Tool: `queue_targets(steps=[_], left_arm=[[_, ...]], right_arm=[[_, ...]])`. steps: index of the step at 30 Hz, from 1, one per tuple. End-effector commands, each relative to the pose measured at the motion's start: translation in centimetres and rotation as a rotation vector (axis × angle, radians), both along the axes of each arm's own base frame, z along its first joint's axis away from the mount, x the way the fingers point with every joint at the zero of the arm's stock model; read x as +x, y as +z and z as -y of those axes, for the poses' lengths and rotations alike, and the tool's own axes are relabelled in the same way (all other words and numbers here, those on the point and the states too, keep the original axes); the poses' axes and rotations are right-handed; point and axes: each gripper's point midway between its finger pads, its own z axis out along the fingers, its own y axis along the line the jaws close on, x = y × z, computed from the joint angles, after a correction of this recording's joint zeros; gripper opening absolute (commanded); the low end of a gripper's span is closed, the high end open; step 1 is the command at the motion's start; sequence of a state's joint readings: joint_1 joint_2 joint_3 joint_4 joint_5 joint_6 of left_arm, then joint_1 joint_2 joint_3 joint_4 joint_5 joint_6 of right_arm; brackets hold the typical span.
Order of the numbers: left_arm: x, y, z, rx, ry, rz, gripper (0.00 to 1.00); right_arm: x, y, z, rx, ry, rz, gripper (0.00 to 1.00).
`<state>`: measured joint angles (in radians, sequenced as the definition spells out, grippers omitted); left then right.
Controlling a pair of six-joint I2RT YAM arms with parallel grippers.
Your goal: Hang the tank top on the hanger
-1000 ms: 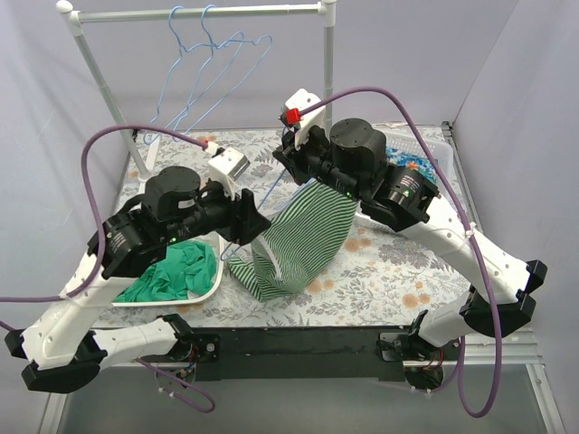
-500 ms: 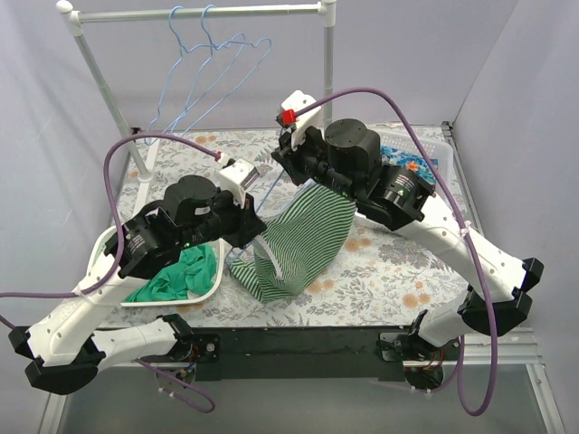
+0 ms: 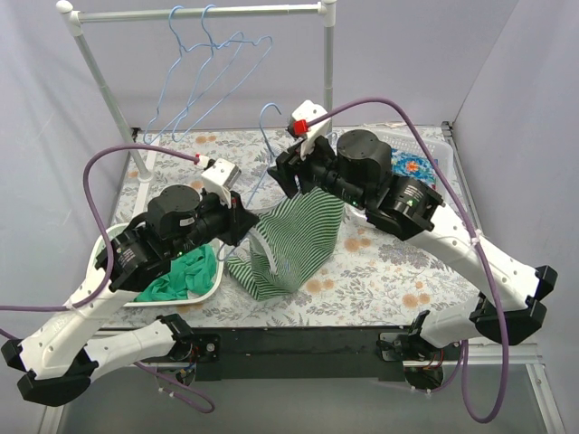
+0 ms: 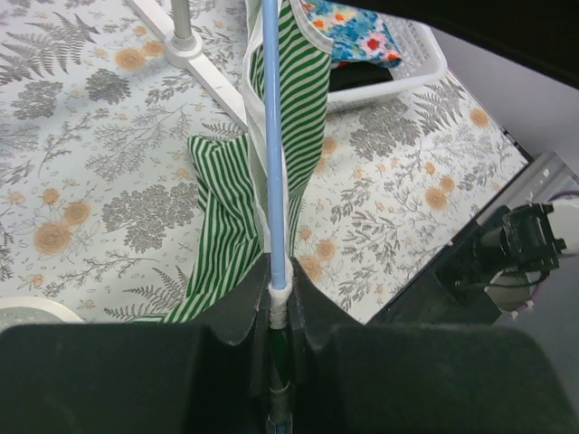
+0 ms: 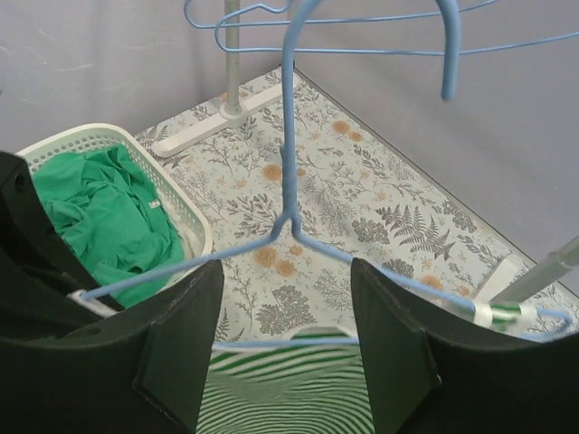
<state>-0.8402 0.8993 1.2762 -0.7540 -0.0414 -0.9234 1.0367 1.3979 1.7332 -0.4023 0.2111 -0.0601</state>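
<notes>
1. In the middle of the table, the tank top (image 3: 303, 240) hangs in a loose fold. Its upper part is lifted between the two arms, and its lower end seems to rest on the flowered table (image 3: 398, 271).
2. It is thin, soft and light cloth, so I judge that it will sag and slide easily along a wire. The white-edged strap or opening is the best place to take hold, because the cloth looks firmer there.
3. The hanger (image 4: 272, 136) is raised, with the striped cloth draped along one of its wires. The wire is thin and smooth, and probably a little springy.
4. The left gripper (image 4: 280, 298) has its fingers closed tight on this wire.
5. The right gripper (image 5: 288, 298) has its fingers well apart, beside the hanger and the striped cloth. I cannot tell if they touch the cloth.
6. Farther out, a white basket (image 3: 109, 240) with plain green cloth (image 3: 181, 271) stands on the left. The other hangers (image 3: 222, 77) hang on the rail (image 3: 199, 13) behind.
</notes>
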Motion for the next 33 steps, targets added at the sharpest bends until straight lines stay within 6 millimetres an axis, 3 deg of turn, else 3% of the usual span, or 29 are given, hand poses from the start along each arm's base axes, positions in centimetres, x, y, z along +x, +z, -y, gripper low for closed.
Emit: queue_targets(steps=[1,3,4,5,7,8,11,14,17,20,25,33], left_arm=[[1.4,2.7,-1.1,-0.074,0.103,0.082,0.00],[2.0,2.8,-1.8,-0.068,0.158,0.082,0.00],[2.3,3.4,-1.8,-0.073,0.172,0.087,0.00],[2.5,3.7,-1.9,-0.073,0.190,0.084,0.00],[3.3,4.3,-2.6,-0.055,0.248,0.088,0.00],[3.8,5.1,-2.4,-0.051,0.258,0.098,0.00],[5.4,6.7,-2.8,-0.019,0.332,0.124,0.00],[7.7,6.4,-2.2,0.063,0.384,0.124,0.00],[9.3,7.9,-1.7,0.105,0.419,0.158,0.00],[11.8,8.8,-0.7,0.162,0.455,0.196,0.00],[15.3,12.1,1.0,0.153,0.474,0.263,0.00],[20.9,13.3,1.5,0.097,0.464,0.276,0.00]], right_arm=[[-1.5,2.7,1.5,0.087,0.018,0.041,0.69],[-2.0,3.8,2.9,0.127,0.000,0.047,0.75],[-2.1,3.3,3.3,0.126,-0.008,0.039,0.77],[-2.7,4.3,4.7,0.163,-0.022,0.053,0.79],[-2.5,3.6,6.1,0.212,-0.086,0.037,0.81],[-3.1,4.6,7.9,0.260,-0.110,0.051,0.82],[-2.9,3.8,11.2,0.339,-0.231,0.035,0.83],[-2.9,2.8,13.2,0.374,-0.298,0.012,0.83],[-3.4,2.0,13.6,0.385,-0.294,-0.012,0.83],[-3.7,0.5,13.0,0.374,-0.268,-0.048,0.83],[-4.2,-2.4,11.3,0.329,-0.209,-0.121,0.82],[-5.0,-5.2,10.6,0.313,-0.176,-0.200,0.81]])
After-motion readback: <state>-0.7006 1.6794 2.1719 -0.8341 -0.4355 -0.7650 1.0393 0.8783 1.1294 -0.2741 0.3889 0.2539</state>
